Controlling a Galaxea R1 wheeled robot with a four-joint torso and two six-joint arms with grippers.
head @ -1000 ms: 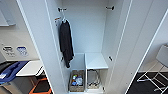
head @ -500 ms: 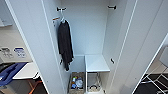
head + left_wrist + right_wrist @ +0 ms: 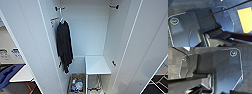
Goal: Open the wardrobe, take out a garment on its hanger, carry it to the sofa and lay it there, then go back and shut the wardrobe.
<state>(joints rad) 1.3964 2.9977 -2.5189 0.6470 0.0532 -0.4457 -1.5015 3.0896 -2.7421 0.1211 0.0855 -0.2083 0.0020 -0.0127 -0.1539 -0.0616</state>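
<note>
The wardrobe (image 3: pixel 85 30) stands open, its two white doors swung wide to either side so the head view looks straight into the white interior. High on the inside left, a black long-sleeved top (image 3: pixel 64 45) hangs from a white hanger (image 3: pixel 61 20) hooked onto a short dark rail bracket (image 3: pixel 59 8); a matching bracket (image 3: pixel 114 6) sits high on the right wall. Low on the right side is a white shelf (image 3: pixel 97 65), with a wire frame beneath it. Beside that, on the wardrobe floor, a small open bin (image 3: pixel 76 85) holds assorted items, perhaps bottles, though they are too blurred to name. The white T-shirt is not among the things hanging inside.

Beyond the left door lies a white tabletop (image 3: pixel 22 75) with a blue object (image 3: pixel 8 73) next to it, and a pale wall with a sign behind. Beyond the right door, dark flooring with pale lines shows in the lower corner.

Both wrist views look down over the robot's own dark plates at grey carpet; a yellow patch (image 3: pixel 245 18) lies on the carpet in the left wrist view. Whether the fingers of either gripper are open or closed, or hold anything, I cannot tell.
</note>
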